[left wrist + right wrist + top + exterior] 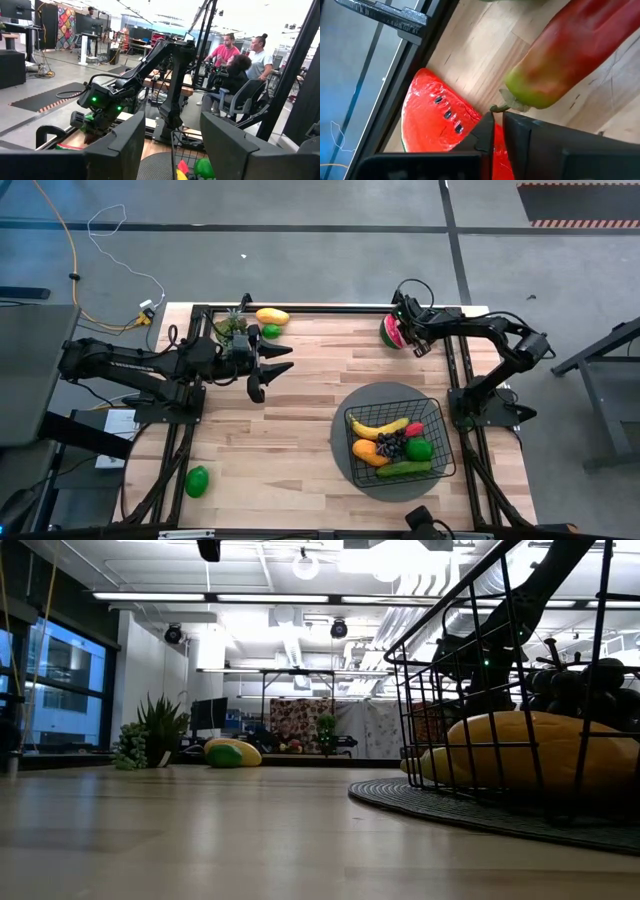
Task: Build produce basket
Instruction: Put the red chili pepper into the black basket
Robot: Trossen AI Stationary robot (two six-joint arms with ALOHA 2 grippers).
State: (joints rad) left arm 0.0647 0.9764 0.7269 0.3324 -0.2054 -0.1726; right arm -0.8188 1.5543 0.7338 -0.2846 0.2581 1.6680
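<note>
Nearest on the wooden table (pixel 300 430), a loose green lime (pixel 197 480) lay by the near left corner, well apart from everything else. On the near right, the black wire basket (pixel 352 442) stood on a round grey mat (pixel 345 465). It held a yellow banana (pixel 378 427), an orange mango (pixel 366 450), dark grapes (pixel 389 444), a red chili (pixel 414 428), a second lime (pixel 419 448) and a cucumber (pixel 405 468) along its near side. Farther in, over the left middle of the table, the left gripper (pixel 278 365) hung with its fingers (pixel 125 150) spread apart and nothing between them. It pointed across the table toward the right arm. Beyond it, at the far edge, sat a spiky green plant-like top (pixel 232 327), another lime (pixel 270 331) just beside it, and a yellow mango (pixel 271 315) touching that lime. At the far right edge, the watermelon slice (pixel 390 332) lay on the wood against the black table frame (pixel 395 75), outside the basket. The right gripper (pixel 408 335) was down at it, its fingers (pixel 530 135) pressed almost together. Their tips sat over the slice's red corner, next to the stem of a red-and-green fruit (pixel 570 55). Whether they pinched either one could not be told. Past the table, three people (pixel 240 65) were gathered in the room.
</note>
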